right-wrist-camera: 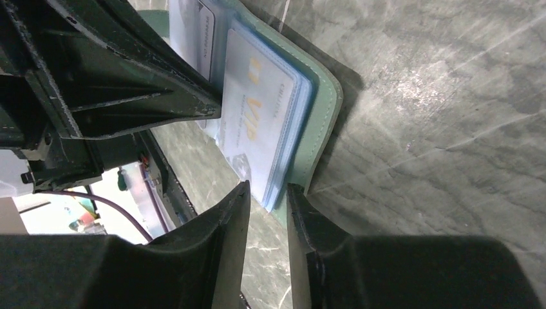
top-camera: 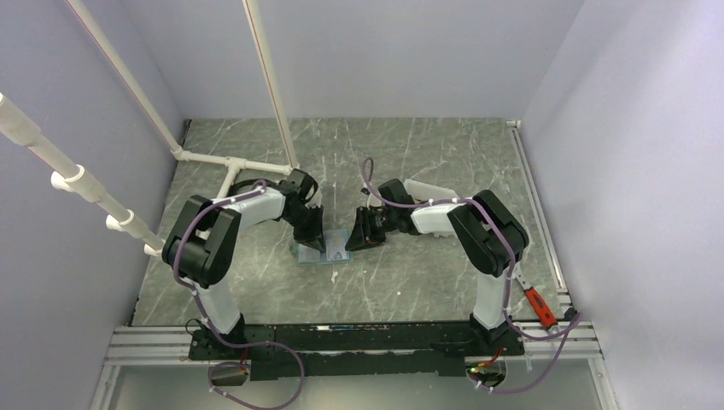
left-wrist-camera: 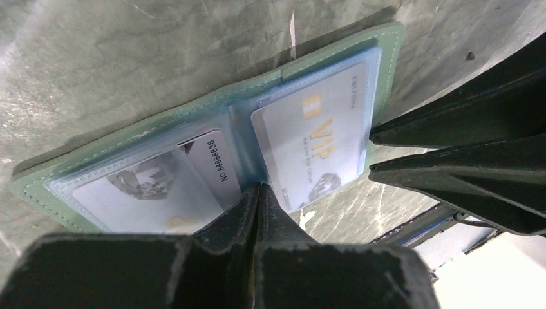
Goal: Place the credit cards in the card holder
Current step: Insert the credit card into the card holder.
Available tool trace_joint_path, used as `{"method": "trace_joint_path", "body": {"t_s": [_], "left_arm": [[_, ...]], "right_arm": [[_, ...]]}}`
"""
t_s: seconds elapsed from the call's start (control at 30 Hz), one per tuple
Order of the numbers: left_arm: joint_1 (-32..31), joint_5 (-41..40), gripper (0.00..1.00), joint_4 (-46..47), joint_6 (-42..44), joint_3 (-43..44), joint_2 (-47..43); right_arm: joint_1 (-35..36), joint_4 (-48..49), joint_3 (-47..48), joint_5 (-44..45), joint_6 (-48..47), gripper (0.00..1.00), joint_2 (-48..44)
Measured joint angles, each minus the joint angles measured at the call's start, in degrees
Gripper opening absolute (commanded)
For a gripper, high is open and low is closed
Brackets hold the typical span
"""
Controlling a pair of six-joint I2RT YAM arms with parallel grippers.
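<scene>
Grey-green marbled tabletop [top-camera: 427, 154] fills the floor of a pale-walled booth. On it the left gripper [left-wrist-camera: 257, 193] has its 2 black fingers pressed tight together with no gap between them, the tips resting at the centre fold of the card holder [left-wrist-camera: 386, 58]; whether they pinch any of the clear sleeve there cannot be told. The right gripper [right-wrist-camera: 268, 188] has its fingers a narrow way apart, and the corner of the sleeve stack sits just at that gap without being clamped. The card holder lies open and flat on the table between the 2 grippers, sage-green rim outward and light blue inside up. 2 cards sit in its clear pockets: a whitish VIP card [left-wrist-camera: 315, 135] with gold lettering on the half nearer the right gripper, and a numbered card [left-wrist-camera: 161, 187], also pale, on the other half. Farther out, a white pipe frame [top-camera: 213, 158] stands at the table's far left, and a red-handled tool [top-camera: 540, 305] lies near the right arm's base.
</scene>
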Motion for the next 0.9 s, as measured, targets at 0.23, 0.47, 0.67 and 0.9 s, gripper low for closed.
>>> {"method": "trace_joint_path", "body": {"t_s": [0.23,0.47,0.67,0.9], "left_arm": [[0.1,0.2,0.04,2.1,-0.2,-1.6,-0.1],[0.4,0.9,0.04,3.4,-0.5,-2.6,-0.5],[0.7,1.5,0.04,4.0,-0.5,-3.0,-0.5],[0.7,1.6,0.04,4.4,-0.6,-3.3,-0.7]], "right_arm": [[0.0,0.2,0.3,-0.5,0.7,0.29,0.0],[0.0,0.2,0.3,-0.8,1.1,0.20,0.0],[0.0,0.2,0.8,-0.9,1.5,0.19,0.0],[0.0,0.9,1.6,-1.2,1.7,0.22,1.1]]}}
